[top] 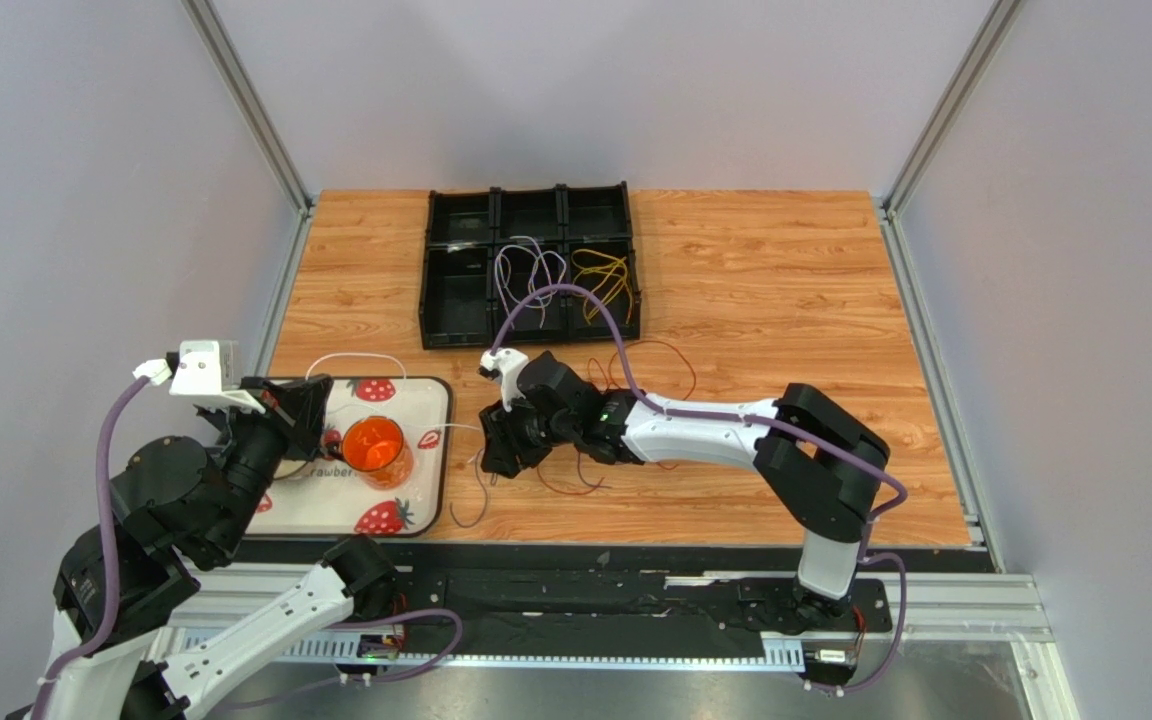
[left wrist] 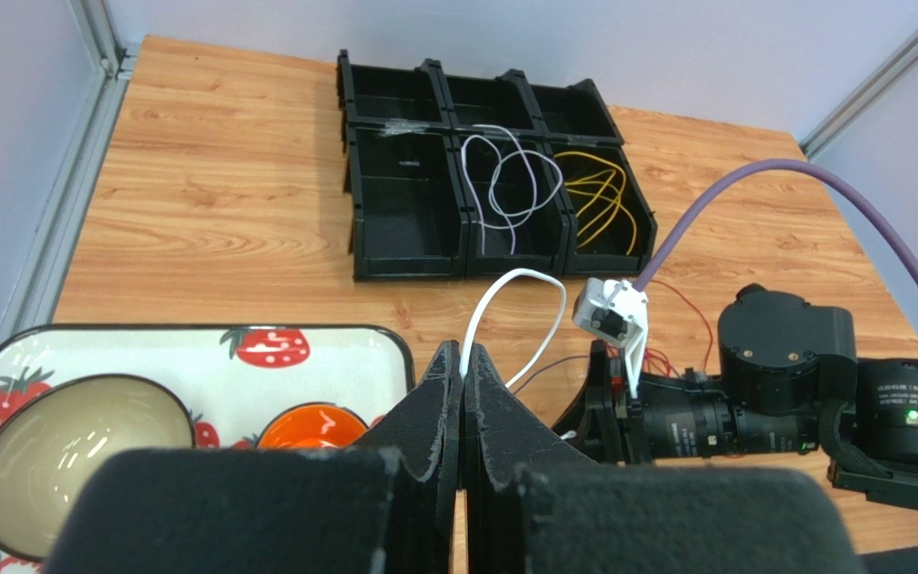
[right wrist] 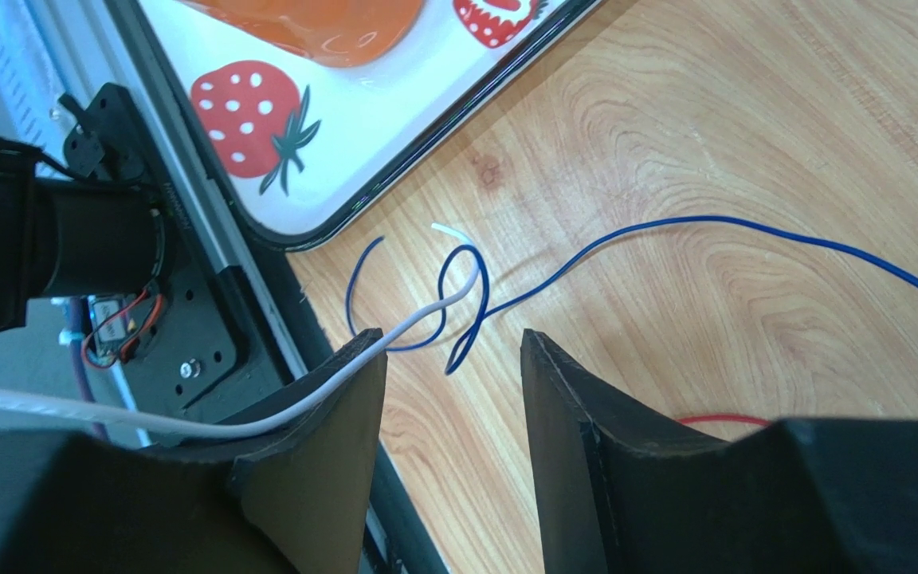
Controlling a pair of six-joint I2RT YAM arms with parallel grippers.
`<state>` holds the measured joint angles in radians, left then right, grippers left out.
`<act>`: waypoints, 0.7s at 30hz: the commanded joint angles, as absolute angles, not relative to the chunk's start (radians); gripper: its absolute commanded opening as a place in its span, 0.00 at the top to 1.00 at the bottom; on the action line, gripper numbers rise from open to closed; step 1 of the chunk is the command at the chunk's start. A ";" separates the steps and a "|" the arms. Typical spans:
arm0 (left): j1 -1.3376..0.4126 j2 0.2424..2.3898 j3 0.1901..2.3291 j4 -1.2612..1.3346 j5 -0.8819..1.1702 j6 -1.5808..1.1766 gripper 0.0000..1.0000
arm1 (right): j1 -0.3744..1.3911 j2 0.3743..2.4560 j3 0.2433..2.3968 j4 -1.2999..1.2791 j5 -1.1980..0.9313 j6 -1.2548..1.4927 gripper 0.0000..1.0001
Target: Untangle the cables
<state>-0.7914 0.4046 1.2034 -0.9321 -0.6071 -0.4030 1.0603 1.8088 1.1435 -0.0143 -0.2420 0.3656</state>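
My left gripper [left wrist: 464,365] is shut on a white cable [left wrist: 521,278], which loops up from the fingertips and falls toward the right arm. In the top view this gripper [top: 301,405] hangs over the strawberry tray [top: 420,393]. My right gripper [right wrist: 452,347] is open just above the wood, with nothing between its fingers. A blue cable [right wrist: 464,281] curls on the table just ahead of it. The white cable [right wrist: 308,401] drapes over the outside of its left finger. A red cable [right wrist: 715,420] peeks out by the right finger. Lilac and white cables [left wrist: 506,179] and yellow cables [left wrist: 602,197] lie in the black bin [left wrist: 410,227].
On the tray stand an orange cup [top: 376,447] and a pale bowl [left wrist: 69,449]. The tray's corner [right wrist: 308,233] and the table's black front rail [right wrist: 206,347] lie close to my right gripper. Thin red and brown cables [top: 585,480] trail around the right arm.
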 commanded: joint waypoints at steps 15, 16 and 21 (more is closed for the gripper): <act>-0.793 0.426 1.252 -0.913 -0.614 -0.384 1.00 | 1.086 1.885 1.135 0.137 -0.155 0.397 0.75; -0.793 0.428 1.253 -0.911 -0.615 -0.380 1.00 | 1.088 1.885 1.131 0.141 -0.156 0.397 0.77; -0.793 0.460 1.302 -0.884 -0.629 -0.345 1.00 | 1.088 1.864 1.115 0.132 -0.147 0.390 0.91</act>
<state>-0.7914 0.4179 1.2400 -0.9306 -0.6106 -0.3874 1.0798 1.8801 1.1255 0.0837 -0.1703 0.3950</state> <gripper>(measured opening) 0.010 0.135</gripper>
